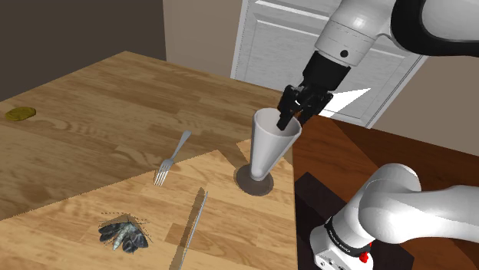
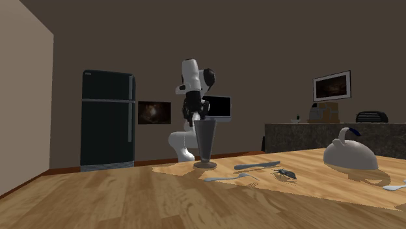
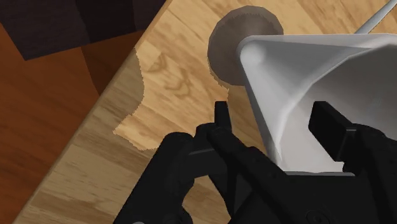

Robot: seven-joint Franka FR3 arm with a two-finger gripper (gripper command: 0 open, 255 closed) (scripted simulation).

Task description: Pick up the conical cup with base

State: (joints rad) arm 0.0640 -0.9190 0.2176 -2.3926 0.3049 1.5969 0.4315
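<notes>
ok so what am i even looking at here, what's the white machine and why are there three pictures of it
It is a white robot arm ending in a black two-finger pincer. One picture looks down from beside the arm, one looks from far across the room, and one comes from a camera on the hand itself. On the wooden table stands a pale cone-shaped cup on a round dark base, with a fork, a knife and a small dark lump nearby. Nothing is held yet: the open pincer straddles the cup's rim, one finger outside the wall and one inside, and the cup stands on the table.
</notes>
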